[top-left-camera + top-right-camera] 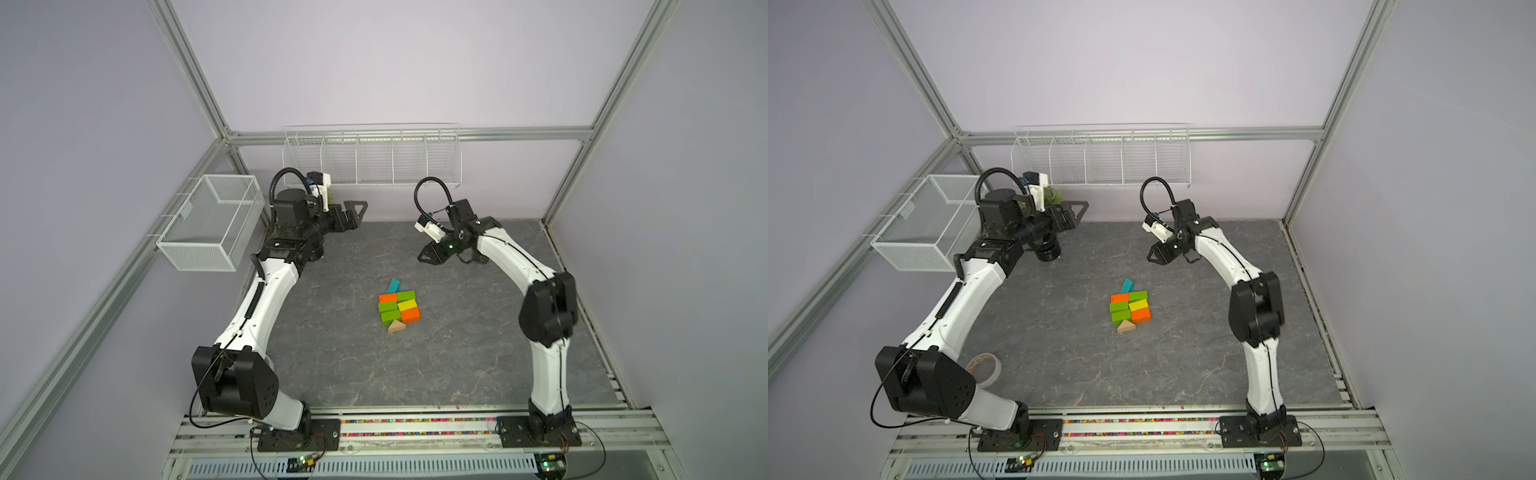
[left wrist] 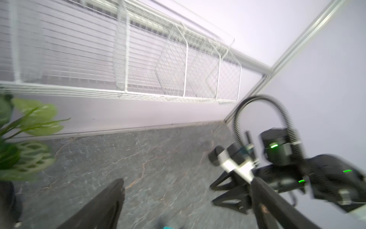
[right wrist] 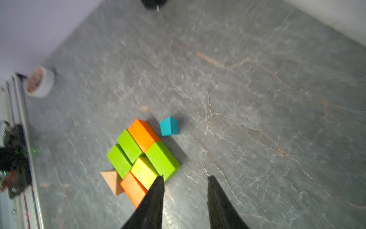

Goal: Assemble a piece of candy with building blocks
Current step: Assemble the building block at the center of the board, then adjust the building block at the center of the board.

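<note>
The building blocks [image 1: 399, 307] [image 1: 1130, 307] lie mid-table as a flat two-by-three rectangle of green, orange and yellow bricks [image 3: 144, 156]. A tan triangle [image 1: 396, 327] [image 3: 111, 181] touches its near end. A teal block [image 1: 393, 285] [image 3: 168, 126] sits askew at the far end, a small gap from the orange brick. My left gripper [image 1: 357, 212] [image 2: 188, 179] hovers by the back wall, open wide and empty. My right gripper [image 1: 428, 253] [image 3: 186, 177] hangs open above the table behind the blocks, with nothing between its fingers.
A wire basket [image 1: 212, 224] hangs at the left and a wire rack [image 1: 372, 158] on the back wall. A green plant [image 2: 29, 138] stands in the back left corner. A black round jar [image 1: 1049, 248] sits under the left arm. A tape roll [image 1: 984, 368] lies front left.
</note>
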You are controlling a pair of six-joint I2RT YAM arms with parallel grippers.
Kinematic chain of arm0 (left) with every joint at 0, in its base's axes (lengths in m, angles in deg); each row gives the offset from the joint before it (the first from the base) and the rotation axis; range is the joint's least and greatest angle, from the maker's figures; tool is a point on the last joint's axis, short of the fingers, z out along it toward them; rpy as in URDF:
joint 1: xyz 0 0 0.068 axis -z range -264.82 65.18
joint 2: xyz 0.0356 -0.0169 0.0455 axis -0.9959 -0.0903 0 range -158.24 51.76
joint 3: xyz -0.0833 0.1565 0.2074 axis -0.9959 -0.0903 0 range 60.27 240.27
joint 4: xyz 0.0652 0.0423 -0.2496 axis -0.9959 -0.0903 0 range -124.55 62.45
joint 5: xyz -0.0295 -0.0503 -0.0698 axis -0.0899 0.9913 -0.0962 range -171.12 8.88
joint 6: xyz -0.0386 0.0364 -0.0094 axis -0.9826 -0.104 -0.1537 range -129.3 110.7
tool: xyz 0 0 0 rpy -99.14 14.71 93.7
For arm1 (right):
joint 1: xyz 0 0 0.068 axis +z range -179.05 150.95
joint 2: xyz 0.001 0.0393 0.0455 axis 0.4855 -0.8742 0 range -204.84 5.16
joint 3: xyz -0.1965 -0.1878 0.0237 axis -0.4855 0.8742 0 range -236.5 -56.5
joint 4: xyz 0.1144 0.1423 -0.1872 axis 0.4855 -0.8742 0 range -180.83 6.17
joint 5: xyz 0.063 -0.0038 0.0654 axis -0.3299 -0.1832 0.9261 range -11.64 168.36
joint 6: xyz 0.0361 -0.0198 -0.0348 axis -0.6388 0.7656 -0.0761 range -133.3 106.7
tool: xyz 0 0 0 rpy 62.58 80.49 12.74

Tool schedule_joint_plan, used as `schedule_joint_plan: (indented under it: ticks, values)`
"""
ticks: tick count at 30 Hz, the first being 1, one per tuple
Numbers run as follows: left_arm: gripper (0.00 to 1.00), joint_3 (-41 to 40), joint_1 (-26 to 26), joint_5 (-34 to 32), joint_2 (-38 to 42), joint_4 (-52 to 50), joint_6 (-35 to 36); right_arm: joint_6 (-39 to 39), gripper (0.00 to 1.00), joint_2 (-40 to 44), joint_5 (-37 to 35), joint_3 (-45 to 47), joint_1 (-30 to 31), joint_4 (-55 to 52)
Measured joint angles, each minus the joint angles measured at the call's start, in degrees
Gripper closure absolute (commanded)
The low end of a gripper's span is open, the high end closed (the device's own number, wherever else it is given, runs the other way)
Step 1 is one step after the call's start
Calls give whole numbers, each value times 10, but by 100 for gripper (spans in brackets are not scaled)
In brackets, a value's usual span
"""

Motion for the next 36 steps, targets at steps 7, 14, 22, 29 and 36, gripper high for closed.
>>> schedule_joint_plan:
  ticks: [7, 14, 22, 29, 36]
  values:
    - [24, -200, -49, -38, 130, 147, -150, 71, 61, -179, 20, -236, 34, -169]
    - [27, -243, -47, -32, 150, 161, -179, 95, 60, -224, 34, -330, 56, -240]
    - [29, -289, -47, -9, 151, 146, -192, 93, 58, -264, 24, -348, 78, -250]
    - [29, -294, -47, 5, 156, 146, -192, 83, 56, -288, -13, -370, 78, -250]
    - [29, -309, -47, 17, 156, 144, -193, 71, 54, -288, -48, -387, 83, -235]
